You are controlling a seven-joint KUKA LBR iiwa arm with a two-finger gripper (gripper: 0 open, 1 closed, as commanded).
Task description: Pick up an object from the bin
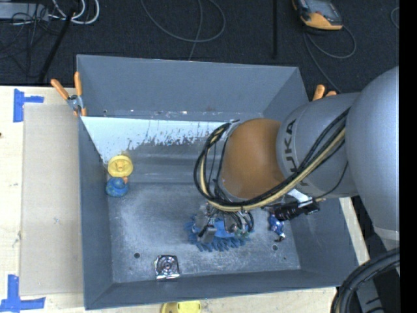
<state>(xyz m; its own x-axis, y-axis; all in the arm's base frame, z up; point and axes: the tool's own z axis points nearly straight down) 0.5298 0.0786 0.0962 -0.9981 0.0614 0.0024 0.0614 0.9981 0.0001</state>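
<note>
My gripper (pixel 221 227) is low in the bin's middle front, directly on a blue bristly brush-like thing (pixel 212 240) that lies on the floor. Its fingertips reach down into the blue thing, but the wrist above hides how far apart they stand. A small blue and white object (pixel 277 225) lies just to the right of the gripper, partly under the arm.
A yellow-capped blue toy (pixel 119 175) stands by the left wall. A small shiny metal piece (pixel 167 266) lies near the front wall. The arm with its orange cover and looped cables overhangs the bin's right half.
</note>
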